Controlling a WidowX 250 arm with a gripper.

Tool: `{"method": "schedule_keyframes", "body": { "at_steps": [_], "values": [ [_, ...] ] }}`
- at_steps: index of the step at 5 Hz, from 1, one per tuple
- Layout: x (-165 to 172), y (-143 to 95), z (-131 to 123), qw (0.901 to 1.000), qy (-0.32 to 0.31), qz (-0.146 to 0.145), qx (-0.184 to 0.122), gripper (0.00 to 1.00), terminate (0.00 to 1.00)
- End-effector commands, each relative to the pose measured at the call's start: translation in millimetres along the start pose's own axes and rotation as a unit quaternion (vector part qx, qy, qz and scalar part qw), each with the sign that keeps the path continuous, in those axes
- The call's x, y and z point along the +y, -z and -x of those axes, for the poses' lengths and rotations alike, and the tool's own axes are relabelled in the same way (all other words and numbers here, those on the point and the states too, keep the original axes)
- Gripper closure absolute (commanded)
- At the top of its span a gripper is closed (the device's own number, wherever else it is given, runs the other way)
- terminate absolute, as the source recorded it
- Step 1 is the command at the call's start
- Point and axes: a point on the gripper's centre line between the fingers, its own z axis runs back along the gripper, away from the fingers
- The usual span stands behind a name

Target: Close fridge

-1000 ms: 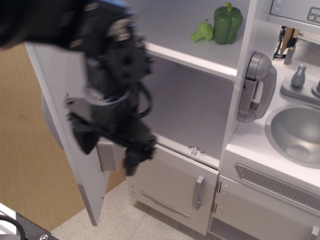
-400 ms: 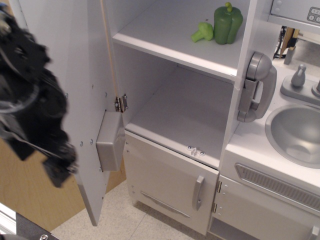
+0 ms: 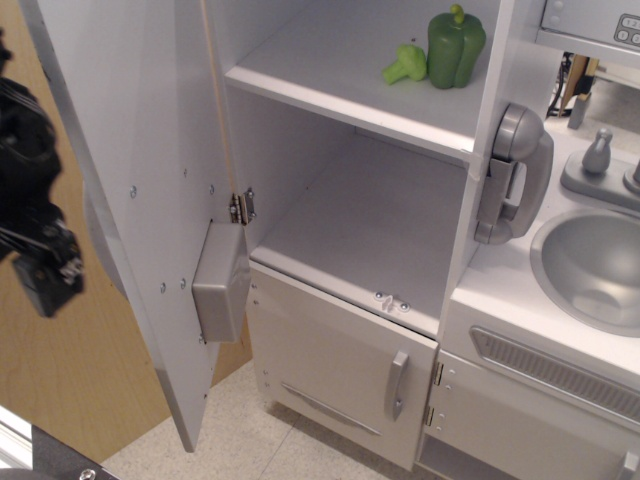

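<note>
White shelves are seen inside the tall white toy-kitchen fridge [image 3: 380, 200], whose large door [image 3: 140, 200] is swung wide open to the left. A green toy pepper [image 3: 456, 45] and broccoli [image 3: 405, 63] are set on the upper shelf. The black claw [image 3: 35, 240] is seen left of the door, apart from it; its state cannot be told.

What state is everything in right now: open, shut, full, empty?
Tall white toy fridge's large door: wide open, swung left.
Upper white shelf: holds a green toy pepper and a green toy broccoli.
Lower white shelf: empty.
Smaller lower white door: shut.
Grey toy phone: hung on the cabinet wall.
Grey sink basin: empty.
Black robot pincer: left of the door, apart from it; too blurred to tell whether open.
</note>
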Motion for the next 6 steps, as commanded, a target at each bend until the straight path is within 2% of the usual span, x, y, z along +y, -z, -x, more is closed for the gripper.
{"method": "schedule_keyframes", "body": {
  "at_steps": [1, 3, 4, 6],
  "values": [
    [51, -10, -29, 0.9998, -0.018, -0.009, -0.004, 0.00, 0.00],
    [40, -4, -61, 0.9991, -0.039, 0.001, -0.014, 0.00, 0.00],
    [23, -6, -74, 0.9988, -0.045, 0.014, -0.009, 0.00, 0.00],
    [-19, -5, -103, 0.9974, -0.069, 0.019, -0.010, 0.00, 0.00]
  ]
}}
